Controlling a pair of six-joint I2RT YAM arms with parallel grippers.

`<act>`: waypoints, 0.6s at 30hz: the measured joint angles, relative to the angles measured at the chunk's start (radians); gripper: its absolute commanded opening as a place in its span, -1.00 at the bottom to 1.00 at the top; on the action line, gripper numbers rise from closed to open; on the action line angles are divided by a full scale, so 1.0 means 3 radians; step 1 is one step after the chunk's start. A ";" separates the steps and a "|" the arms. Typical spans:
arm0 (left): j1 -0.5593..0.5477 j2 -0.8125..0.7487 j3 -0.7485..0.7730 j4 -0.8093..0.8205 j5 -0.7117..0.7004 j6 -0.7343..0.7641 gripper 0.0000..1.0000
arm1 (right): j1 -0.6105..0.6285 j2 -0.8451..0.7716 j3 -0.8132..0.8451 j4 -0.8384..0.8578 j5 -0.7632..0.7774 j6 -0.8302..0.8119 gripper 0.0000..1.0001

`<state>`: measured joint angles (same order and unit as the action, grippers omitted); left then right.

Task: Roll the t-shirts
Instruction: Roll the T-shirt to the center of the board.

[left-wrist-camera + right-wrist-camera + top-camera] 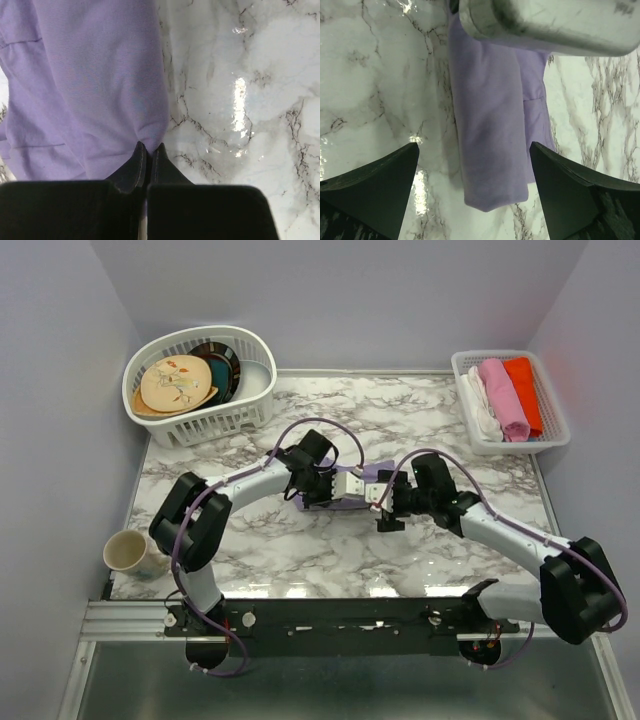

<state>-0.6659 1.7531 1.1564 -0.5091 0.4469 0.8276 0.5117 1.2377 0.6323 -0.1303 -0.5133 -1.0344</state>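
As we look down from above, the t-shirt [338, 506] lies bunched at the middle of the table [300, 560], mostly hidden under our left fingers [340, 495] and right fingers [386, 512], which stand apart over it. From the left wrist, we see the left fingers [141, 157] pressed together, pinching a puckered edge of the t-shirt [90, 90]. From the right wrist, the right fingers [395, 175] stand spread wide, and the t-shirt [490, 125], a folded band, lies between them, apart from both.
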 measured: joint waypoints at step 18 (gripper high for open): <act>0.0314 0.0220 0.0398 -0.0548 0.0581 -0.0094 -0.95 | 0.0086 0.0772 0.0125 0.0371 0.0257 -0.0342 -0.13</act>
<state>-0.5716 1.8191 1.2758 -0.6735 0.6212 0.7994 0.5377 1.4693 0.6697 -0.0189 -0.4362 -1.1370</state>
